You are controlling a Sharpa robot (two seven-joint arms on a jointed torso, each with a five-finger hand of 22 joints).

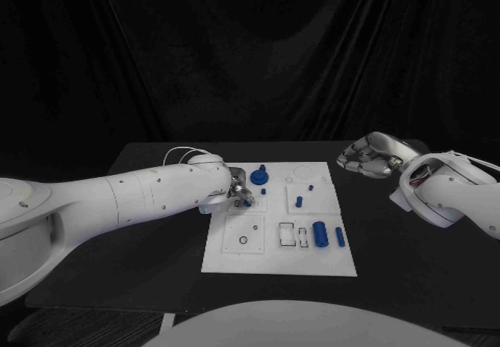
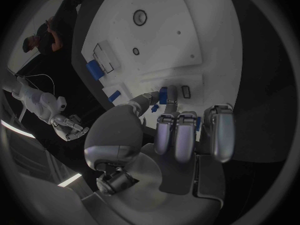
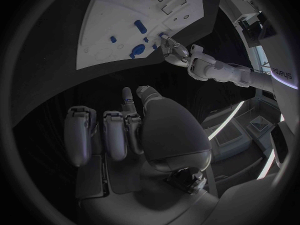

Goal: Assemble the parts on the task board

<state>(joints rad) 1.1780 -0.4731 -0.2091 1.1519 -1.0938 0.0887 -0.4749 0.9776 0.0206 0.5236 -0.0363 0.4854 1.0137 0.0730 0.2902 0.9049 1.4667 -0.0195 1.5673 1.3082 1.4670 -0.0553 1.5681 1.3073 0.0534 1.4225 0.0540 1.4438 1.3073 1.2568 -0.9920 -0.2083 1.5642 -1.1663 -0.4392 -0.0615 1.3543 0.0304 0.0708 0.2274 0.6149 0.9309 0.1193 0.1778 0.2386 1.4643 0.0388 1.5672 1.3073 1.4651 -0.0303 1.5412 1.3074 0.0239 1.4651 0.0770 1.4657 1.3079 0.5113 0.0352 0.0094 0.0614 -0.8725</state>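
Two robot hands show above the black desk (image 1: 136, 260). The left robot hand (image 1: 238, 189) hangs low over the far-left part of the white task board (image 1: 281, 260), its fingers curled downward; in the left wrist view its thumb and a fingertip (image 2: 164, 99) close on a small blue part (image 2: 163, 94) at the board's surface. Just beyond that robot hand stands a blue knobbed part (image 1: 261, 174), and a small blue peg (image 1: 264, 191) sits beside its fingers. Farther toward the right robot hand stands another blue peg (image 1: 299, 201). Nearer the robot, a blue cylinder (image 1: 320, 235) and a slimmer blue bar (image 1: 339, 236) lie side by side. The right robot hand (image 1: 371, 155) hovers off the board's far right corner, well apart from the parts, fingers curled in on nothing.
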